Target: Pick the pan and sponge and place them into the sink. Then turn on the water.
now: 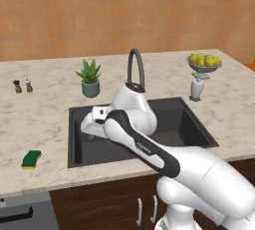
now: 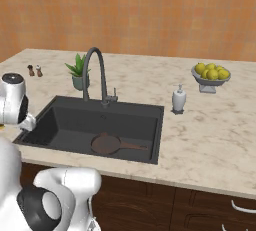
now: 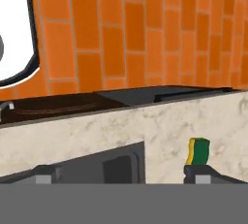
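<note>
- The pan (image 2: pixel 106 144) lies flat on the floor of the sink (image 2: pixel 145 109), handle pointing toward the right wall; that part of the task reads as complete.
- The sponge (image 1: pixel 31 159) rests on the marble tabletop (image 1: pixel 40 119), left of the basin and near the front edge, green face up. In the hand view the sponge (image 3: pixel 198 151) appears tilted because the camera is rolled.
- The end effector (image 3: pixel 125 175) has its jaws spread wide and holds nothing; it hangs over the left part of the basin, facing the sponge.
- Step in hand, as judged: reaching for the sponge.
- Recommended approach: carry the hand over the sink rim, centre it above the block, align the fingers across its short sides, and descend until the tips straddle it before closing.
- Risk: a low pass could strike the rim or nudge the sponge toward the tabletop edge.
- The faucet (image 2: pixel 95 72) shows no stream; water remains for last.
</note>
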